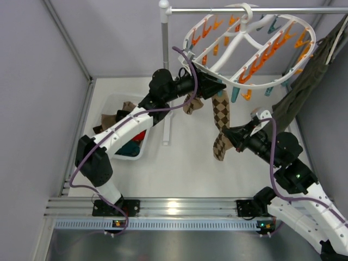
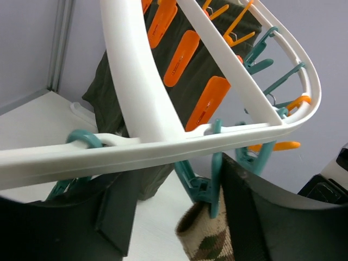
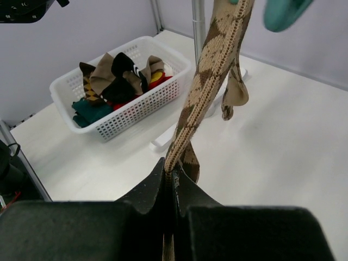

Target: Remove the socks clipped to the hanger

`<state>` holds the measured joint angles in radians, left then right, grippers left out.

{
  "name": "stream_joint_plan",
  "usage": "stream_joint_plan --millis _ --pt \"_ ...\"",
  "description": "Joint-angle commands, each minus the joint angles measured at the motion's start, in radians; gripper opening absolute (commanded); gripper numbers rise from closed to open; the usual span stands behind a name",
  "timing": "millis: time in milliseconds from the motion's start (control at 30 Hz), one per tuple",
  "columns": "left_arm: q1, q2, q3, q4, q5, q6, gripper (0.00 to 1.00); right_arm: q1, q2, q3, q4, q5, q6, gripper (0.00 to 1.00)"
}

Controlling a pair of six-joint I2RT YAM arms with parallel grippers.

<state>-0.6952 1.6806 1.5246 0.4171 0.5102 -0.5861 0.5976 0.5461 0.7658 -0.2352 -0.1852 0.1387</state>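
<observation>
Right end effector [image 3: 173, 182] is clamped on the sock [image 3: 211, 62] hanging above it. Left end effector [image 2: 175, 217] stands part-open astride the clip [image 2: 216, 168] under the hanger [image 2: 136, 81]. We advise squeezing that clip fully before pulling downward.

1. The hanger [image 1: 247, 49] hangs on the rail [image 1: 217, 10] above the table's [image 1: 179, 163] far edge.
2. Socks [image 1: 220, 117] hang beneath it.
3. The basket [image 3: 136, 109], clothes [image 3: 109, 81] inside, sits at the left edge.
4. A garment [image 1: 304, 81] hangs right of the hanger.

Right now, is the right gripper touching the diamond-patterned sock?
Touching. The right wrist view shows the right gripper shut on the diamond-patterned sock, with the fabric pinched between its closed jaws.
</observation>
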Motion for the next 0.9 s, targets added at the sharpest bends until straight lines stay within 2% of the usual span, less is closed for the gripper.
stream_joint_plan --millis 0,167,267,300,367,400,533,567,633,700,767,867 --pt "0.005 0.005 0.045 0.092 0.027 -0.029 0.6 -0.015 0.005 0.0 -0.001 -0.03 -0.01 0.0" --pt "0.005 0.008 0.057 0.095 0.024 -0.034 0.41 -0.013 0.005 -0.016 0.002 -0.026 -0.011 0.0" --pt "0.005 0.014 0.062 0.095 0.022 -0.04 0.26 -0.015 0.0 -0.022 0.004 -0.026 -0.01 0.0" --pt "0.005 0.016 0.063 0.095 0.024 -0.041 0.18 -0.015 -0.003 -0.022 0.005 -0.025 -0.007 0.0" --pt "0.005 0.024 0.071 0.095 0.024 -0.044 0.15 -0.015 -0.012 -0.028 0.007 -0.022 -0.001 0.0" --pt "0.005 0.025 0.072 0.095 0.022 -0.046 0.1 -0.015 -0.014 -0.031 0.005 -0.025 0.002 0.0" --pt "0.005 0.037 0.081 0.095 0.014 -0.055 0.1 -0.015 -0.037 -0.065 0.016 -0.02 0.033 0.0" --pt "0.005 0.044 0.082 0.095 0.013 -0.06 0.13 -0.015 -0.041 -0.088 0.02 -0.019 0.047 0.0" --pt "0.003 0.05 0.081 0.095 0.007 -0.064 0.26 -0.013 -0.048 -0.108 0.033 -0.007 0.062 0.0" --pt "0.003 0.06 0.083 0.095 0.004 -0.07 0.28 -0.013 -0.051 -0.129 0.036 0.013 0.078 0.0" --pt "0.0 0.067 0.085 0.094 0.001 -0.07 0.18 -0.013 -0.049 -0.14 0.036 0.047 0.093 0.0" --pt "-0.016 0.047 0.068 0.095 -0.059 -0.038 0.13 -0.015 -0.051 -0.154 0.034 0.108 0.116 0.0"
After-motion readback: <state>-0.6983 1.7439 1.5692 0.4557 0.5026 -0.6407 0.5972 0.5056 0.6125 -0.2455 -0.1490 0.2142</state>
